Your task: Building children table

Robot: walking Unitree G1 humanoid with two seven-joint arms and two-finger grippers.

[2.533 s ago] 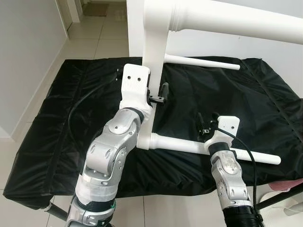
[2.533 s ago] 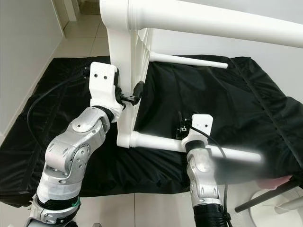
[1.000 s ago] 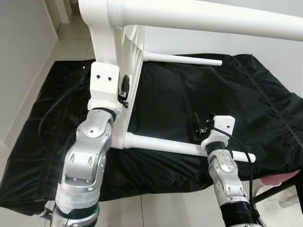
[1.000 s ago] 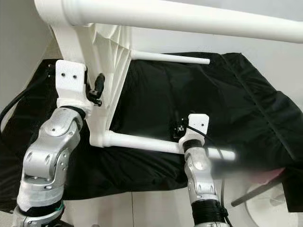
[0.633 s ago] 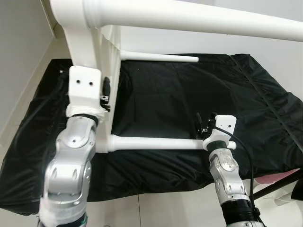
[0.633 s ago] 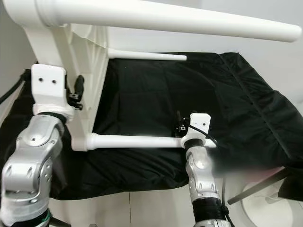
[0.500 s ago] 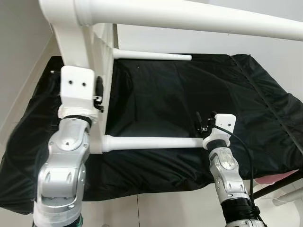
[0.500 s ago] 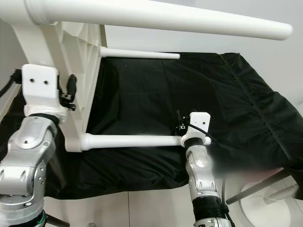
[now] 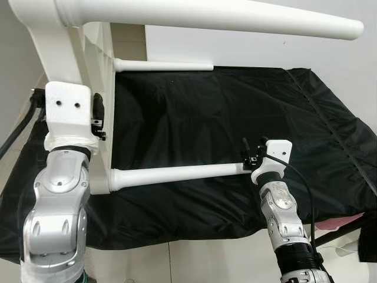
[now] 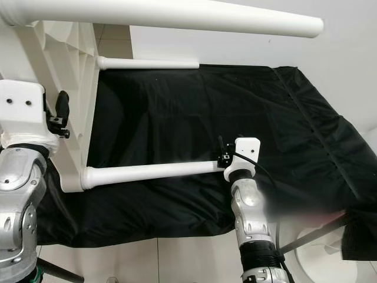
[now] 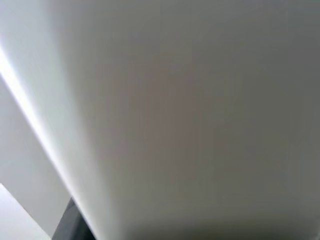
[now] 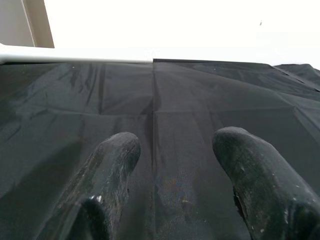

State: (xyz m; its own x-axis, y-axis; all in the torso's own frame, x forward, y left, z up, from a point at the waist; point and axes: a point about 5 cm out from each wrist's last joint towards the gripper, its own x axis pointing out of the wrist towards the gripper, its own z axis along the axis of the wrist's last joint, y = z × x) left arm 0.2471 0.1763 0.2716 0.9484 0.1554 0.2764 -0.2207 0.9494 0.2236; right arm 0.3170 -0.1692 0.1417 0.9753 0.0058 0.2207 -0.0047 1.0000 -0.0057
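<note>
- We find the white plastic children's table [image 9: 88,53] tipped on its side over the low surface covered in black cloth [image 9: 247,106]. Its ribbed top panel stands on edge near the left edge of the cloth, and its round white legs run out sideways toward the right.
- One thick leg [image 9: 224,17] passes high across the head views. A thinner far leg [image 9: 162,65] lies along the back edge of the cloth, and the near leg [image 9: 177,173] crosses just above the cloth toward the front edge.
- The left gripper [image 9: 97,118] sits against the edge of the top panel, with one black finger visible beside the panel. The left wrist view gives a blurred white surface very close to the lens, so we judge that it is clamped on the panel, though the fingers' spacing cannot be read directly.
- The right gripper [image 10: 222,154] is at the free tip of the near leg. In the right wrist view its two fingers [image 12: 112,165] stand apart over the cloth with nothing between them. We judge the fingers are spread and the leg tip rests beside them, not gripped.
- Step in hand, as we judge it: turning or repositioning the assembled table, with the left arm bearing the load and the right arm steadying the near leg.
- Next move, as we judge it: the right gripper needs a firm hold or support on the near leg before the table is rotated further toward standing. Risk: the table could swing on a single grip.
</note>
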